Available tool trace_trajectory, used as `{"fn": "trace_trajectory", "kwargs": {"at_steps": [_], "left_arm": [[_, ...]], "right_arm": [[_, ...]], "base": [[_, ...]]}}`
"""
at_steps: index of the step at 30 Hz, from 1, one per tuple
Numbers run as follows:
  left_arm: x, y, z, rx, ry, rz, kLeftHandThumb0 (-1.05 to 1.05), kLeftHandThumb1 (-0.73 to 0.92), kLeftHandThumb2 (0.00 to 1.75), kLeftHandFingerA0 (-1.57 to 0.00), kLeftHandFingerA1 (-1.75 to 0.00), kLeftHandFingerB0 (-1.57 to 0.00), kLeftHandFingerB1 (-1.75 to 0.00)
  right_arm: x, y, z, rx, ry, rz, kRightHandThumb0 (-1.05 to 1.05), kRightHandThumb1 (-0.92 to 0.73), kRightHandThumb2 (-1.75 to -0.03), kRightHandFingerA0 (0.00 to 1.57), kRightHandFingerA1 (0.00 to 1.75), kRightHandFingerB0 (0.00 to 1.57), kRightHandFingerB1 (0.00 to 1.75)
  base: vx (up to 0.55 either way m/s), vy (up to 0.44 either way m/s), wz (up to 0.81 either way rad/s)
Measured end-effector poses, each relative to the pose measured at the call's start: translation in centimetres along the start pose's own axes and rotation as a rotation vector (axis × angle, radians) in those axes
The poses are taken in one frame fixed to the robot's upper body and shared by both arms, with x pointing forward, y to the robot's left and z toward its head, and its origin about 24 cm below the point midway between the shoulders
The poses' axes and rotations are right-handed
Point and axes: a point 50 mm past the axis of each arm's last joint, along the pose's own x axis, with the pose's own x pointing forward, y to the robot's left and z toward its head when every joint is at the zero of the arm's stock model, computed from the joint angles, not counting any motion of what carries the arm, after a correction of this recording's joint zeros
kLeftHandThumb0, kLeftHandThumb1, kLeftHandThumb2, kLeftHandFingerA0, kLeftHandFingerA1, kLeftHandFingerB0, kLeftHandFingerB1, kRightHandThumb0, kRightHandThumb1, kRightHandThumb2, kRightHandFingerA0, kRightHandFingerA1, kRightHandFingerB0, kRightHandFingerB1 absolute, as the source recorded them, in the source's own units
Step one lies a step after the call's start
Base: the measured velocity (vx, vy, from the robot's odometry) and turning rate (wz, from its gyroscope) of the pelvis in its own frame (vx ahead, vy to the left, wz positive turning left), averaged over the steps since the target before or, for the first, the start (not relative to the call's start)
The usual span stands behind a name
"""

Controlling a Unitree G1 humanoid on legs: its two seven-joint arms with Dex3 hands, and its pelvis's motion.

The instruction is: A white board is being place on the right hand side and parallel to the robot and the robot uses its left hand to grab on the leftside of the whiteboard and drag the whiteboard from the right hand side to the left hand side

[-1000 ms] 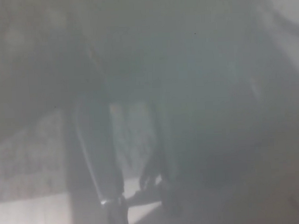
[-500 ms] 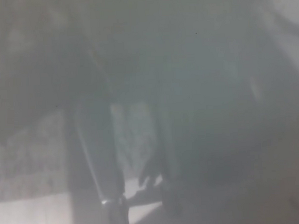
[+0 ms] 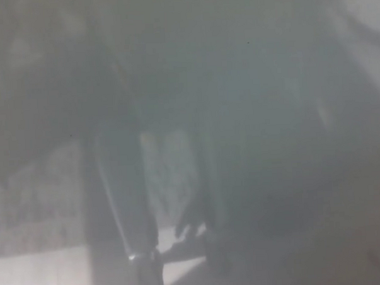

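The head view is heavily fogged and blurred, and no whiteboard surface can be made out. A dark upright bar (image 3: 120,196) runs down the left-centre and ends in a darker knob (image 3: 148,273) near the bottom edge; it may be part of the board's stand. A small dark hand-like shape (image 3: 192,227) hangs just right of the bar, apart from it, under a large dark mass (image 3: 259,146) filling the centre and right. I cannot tell which hand this is or how it is held. No right hand can be made out.
Pale floor (image 3: 38,275) shows at the lower left, with a mottled lighter patch (image 3: 169,168) between the bar and the dark mass. A bright area (image 3: 367,8) sits at the top right corner.
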Motion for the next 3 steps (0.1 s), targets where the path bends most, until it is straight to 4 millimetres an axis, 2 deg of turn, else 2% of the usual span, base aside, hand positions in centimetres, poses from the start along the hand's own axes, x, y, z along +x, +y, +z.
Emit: {"fn": "trace_trajectory", "kwargs": {"at_steps": [3], "left_arm": [[0.13, -0.20, 0.06, -0.002, -0.002, -0.005, -0.23, 0.55, 1.00, 0.00, -0.47, 0.00, -0.47]], "right_arm": [[0.00, -0.43, 0.11, -0.017, 0.000, -0.006, -0.46, -0.53, -0.89, 0.85, 0.73, 0.59, 0.60]], "base": [[0.00, 0.000, 0.00]]}}
